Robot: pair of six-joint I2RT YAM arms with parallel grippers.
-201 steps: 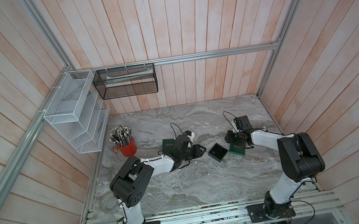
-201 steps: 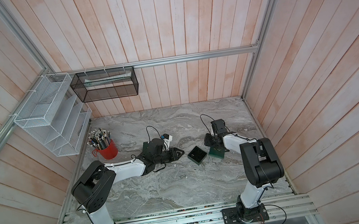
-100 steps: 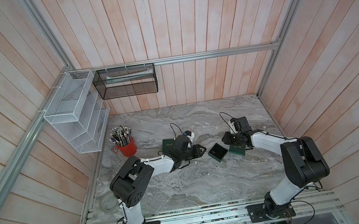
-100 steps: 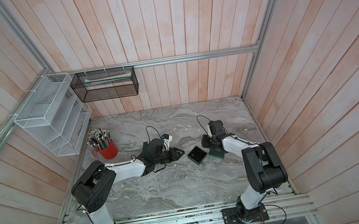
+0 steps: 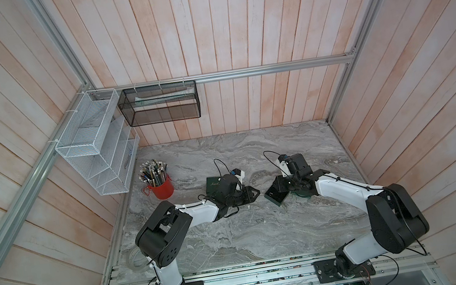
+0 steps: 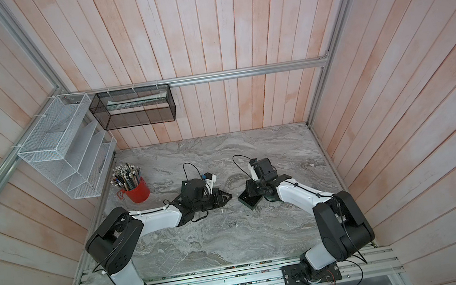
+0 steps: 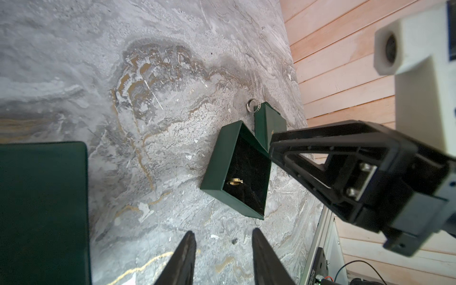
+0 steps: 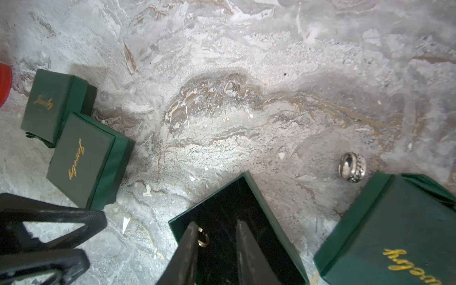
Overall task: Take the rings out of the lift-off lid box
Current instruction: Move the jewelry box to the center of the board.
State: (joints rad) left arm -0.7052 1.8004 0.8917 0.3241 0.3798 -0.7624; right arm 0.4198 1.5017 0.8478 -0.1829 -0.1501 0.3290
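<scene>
**One ring on the desk, one in the open box**

Writing: gold script reading "Jewelry" on two closed green boxes (image 8: pixel 84 158) and on a third green piece (image 8: pixel 394 234). No other legible text.

Open green box (image 8: pixel 207 197), black lining, lid off. A gold ring (image 8: pixel 203 239) lies inside it. A silver ring (image 8: pixel 352 167) rests on the desk (image 8: pixel 246 74), just beside the third green piece.

Right gripper (image 8: pixel 216 222): jaws apart, tips above the open box, gold ring just beside one finger, not pinched. Left gripper (image 7: pixel 222 232): jaws spread, nothing between them, low over bare desk near the open box.

Surface: grey marble pattern, gold-brown veins, pale flecks.

Room: pinkish plank walls (image 5: pixel 234 27), aluminium rails (image 5: pixel 271 68), white wire rack (image 5: pixel 93 144), black mesh basket (image 5: pixel 159 104), red cup (image 5: pixel 162 187) full of pens.
</scene>
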